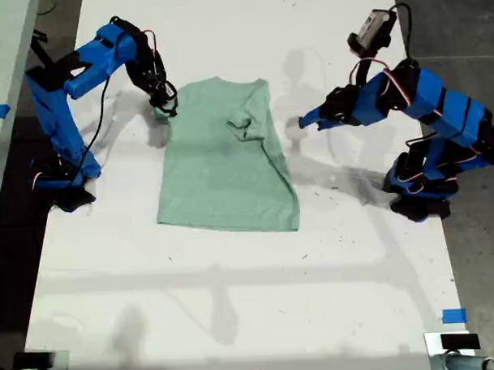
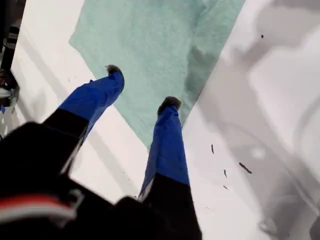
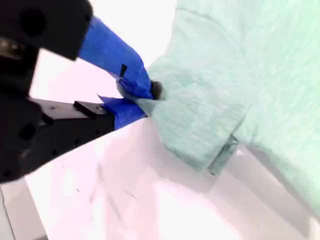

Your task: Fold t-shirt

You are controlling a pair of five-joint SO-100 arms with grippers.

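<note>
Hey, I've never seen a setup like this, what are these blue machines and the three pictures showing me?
These are two small blue robot arms on a white table. One picture comes from a camera overhead; the other two come from cameras riding on each arm's gripper, looking along its fingers. Between the arms lies a pale mint-green cloth t-shirt, partly folded.

My second gripper, on the arm at the exterior view's left, is shut on the shirt's edge, pinching the cloth. My first gripper, on the arm at the exterior view's right, is open and holds nothing; it hangs beside the shirt's other edge. Bits of blue tape mark the table.
</note>
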